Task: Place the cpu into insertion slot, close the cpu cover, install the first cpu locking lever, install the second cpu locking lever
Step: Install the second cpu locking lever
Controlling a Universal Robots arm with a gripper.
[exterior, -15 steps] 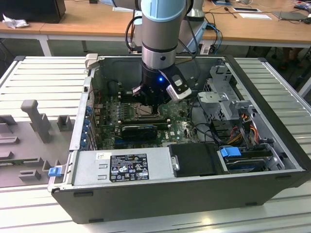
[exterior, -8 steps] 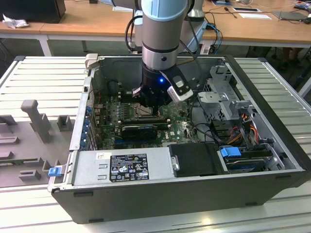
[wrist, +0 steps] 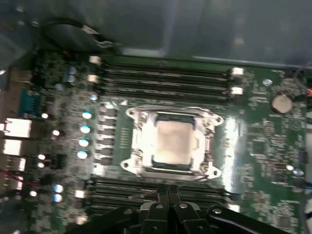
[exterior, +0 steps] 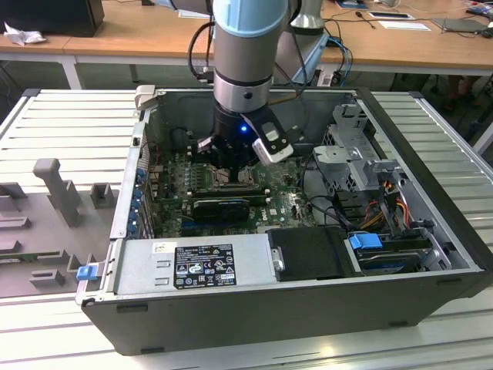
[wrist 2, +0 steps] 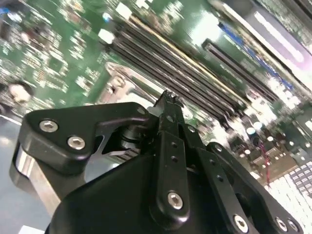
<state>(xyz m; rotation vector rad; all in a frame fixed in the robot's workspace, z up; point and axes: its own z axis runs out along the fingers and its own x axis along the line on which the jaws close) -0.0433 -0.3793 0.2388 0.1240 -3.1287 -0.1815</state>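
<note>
- Cpu (wrist: 171, 142): you can see in the first wrist view that it already lies flat in the insertion slot (wrist: 139, 155), silver-grey top up, in the middle of the green motherboard (wrist: 263, 146), with long black memory slots (wrist: 165, 78) running along two opposite sides of the socket.
- Cpu cover (wrist: 207, 141): you appear to have the metal frame down around the chip, so placing looks done and closing looks done or nearly so; whether it is fully flat you cannot tell.
- Locking levers: you cannot make them out clearly, so judge both lever steps as not yet confirmed.
- Gripper (wrist 2: 168, 100): in the second wrist view your black fingers meet at their tips with no gap visible, and nothing is seen held between them; the tips hang just above the board beside the socket.
- Exterior view: your arm (exterior: 245, 46) reaches straight down into the open computer case (exterior: 431, 231), the gripper (exterior: 231, 158) low over the board at the case's far middle.
- Writing: you have a black-and-white label (exterior: 204, 264) on the power supply near the front, but do not rely on its print; it is too small to read.
</note>
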